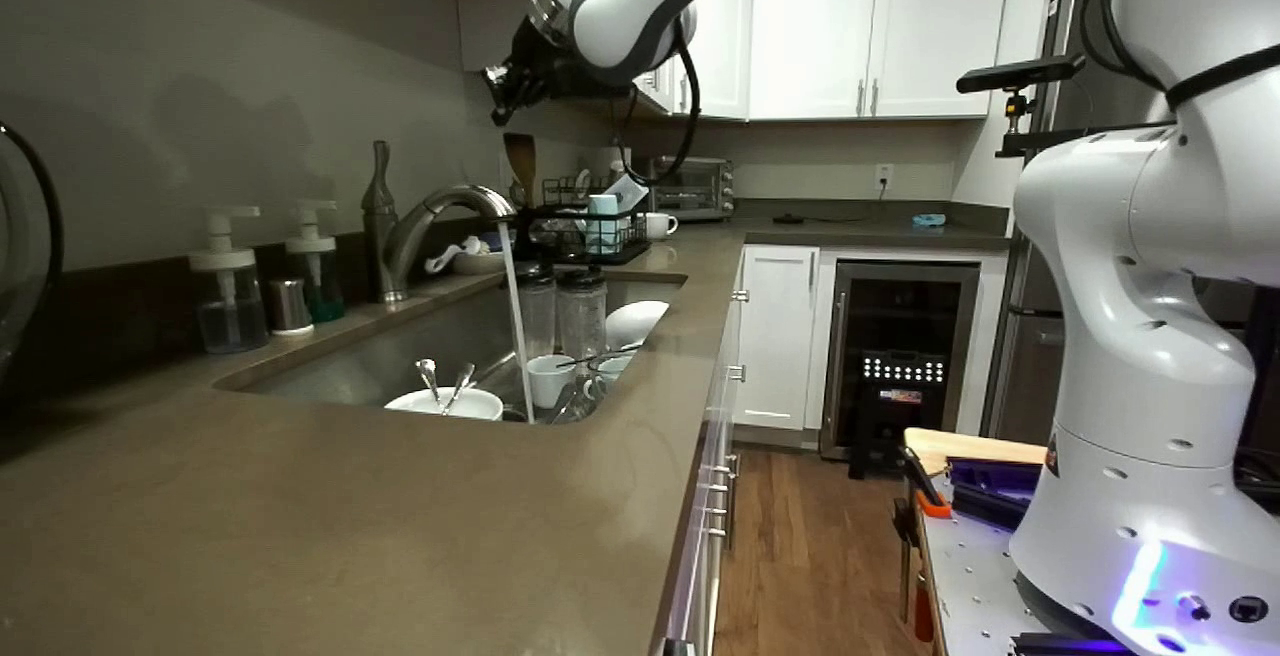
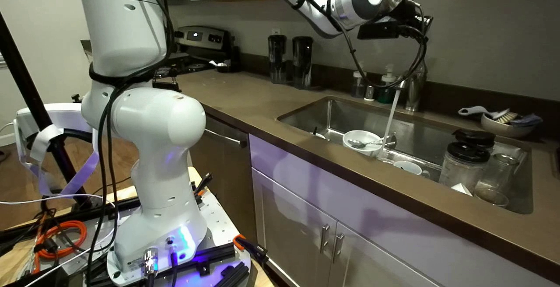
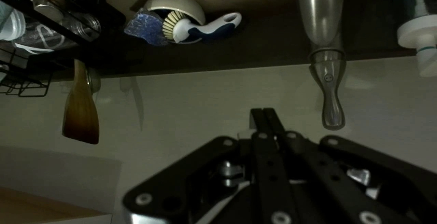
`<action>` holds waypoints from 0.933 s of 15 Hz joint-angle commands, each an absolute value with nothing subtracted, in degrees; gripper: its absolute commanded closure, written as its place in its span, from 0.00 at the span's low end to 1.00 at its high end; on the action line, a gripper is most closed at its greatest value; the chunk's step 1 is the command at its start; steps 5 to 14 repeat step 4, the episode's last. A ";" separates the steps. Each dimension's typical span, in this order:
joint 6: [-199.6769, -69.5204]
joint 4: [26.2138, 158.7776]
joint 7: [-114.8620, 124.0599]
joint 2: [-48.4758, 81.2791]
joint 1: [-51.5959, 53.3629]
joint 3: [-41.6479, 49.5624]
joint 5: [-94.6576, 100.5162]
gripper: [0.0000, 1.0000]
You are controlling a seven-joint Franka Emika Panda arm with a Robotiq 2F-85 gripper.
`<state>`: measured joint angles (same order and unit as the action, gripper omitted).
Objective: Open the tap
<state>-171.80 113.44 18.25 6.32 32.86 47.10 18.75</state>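
Observation:
The silver tap point(image 1: 402, 241) stands behind the sink, its lever handle point(image 1: 379, 186) pointing up. Water point(image 1: 515, 321) runs from the spout into the sink. The tap also shows in an exterior view point(image 2: 413, 92), partly behind my cables, and in the wrist view point(image 3: 320, 10), where its handle point(image 3: 330, 94) hangs down in the picture. My gripper point(image 1: 497, 96) is in the air above and beside the tap, apart from it. In the wrist view the gripper point(image 3: 262, 110) is shut, fingertips together with nothing between, left of the handle's tip in the picture. The wall is behind it.
The sink point(image 2: 372, 118) holds a white bowl, cups and jars. Soap dispensers point(image 1: 230, 301) stand on one side of the tap. A bowl point(image 3: 177, 3) with a brush, a black dish rack point(image 1: 630, 248) and a wooden spatula point(image 3: 81, 111) stand on the other. Cabinets hang above.

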 commanded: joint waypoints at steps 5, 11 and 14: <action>-162.35 113.84 26.33 -0.99 36.95 48.44 31.23 0.97; -162.35 113.84 26.33 -0.99 36.95 48.44 31.23 0.97; -162.35 113.84 26.33 -0.99 36.95 48.44 31.23 0.97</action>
